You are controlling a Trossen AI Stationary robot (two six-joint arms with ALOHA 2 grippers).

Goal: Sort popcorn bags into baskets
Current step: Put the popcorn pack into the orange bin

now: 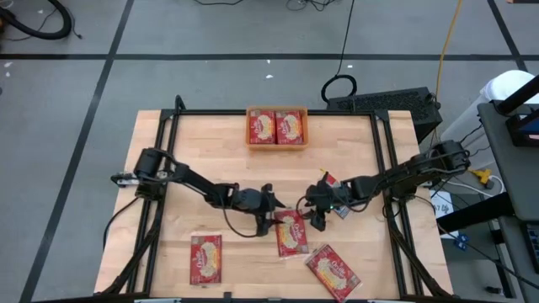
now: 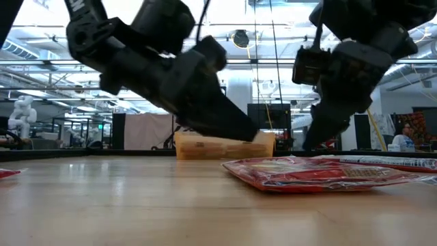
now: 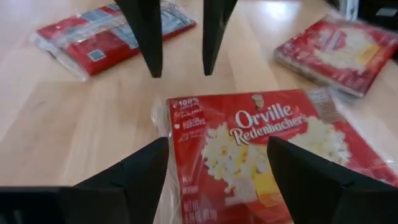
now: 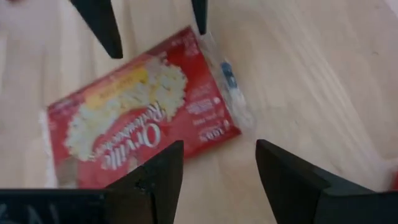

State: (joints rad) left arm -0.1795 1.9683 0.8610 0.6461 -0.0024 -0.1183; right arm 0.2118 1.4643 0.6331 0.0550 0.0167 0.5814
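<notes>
While two bags already sit in the bin (image 1: 277,128) at the far edge, from above: left gripper (image 1: 274,204) and right gripper (image 1: 317,218) flank the middle bag (image 1: 291,232). Left wrist: fingers (image 3: 142,177) spread wide over that bag (image 3: 249,149), holding nothing. Right wrist: likewise parted, empty. Probably pick-up approach; next needs descent and closing on an edge.

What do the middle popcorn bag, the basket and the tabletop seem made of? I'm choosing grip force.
Middle popcorn bag: likely glossy plastic film over paper, with crinkled clear edges. Basket: translucent orange, probably rigid plastic. Tabletop: pale wood, showing plank seams.
</notes>
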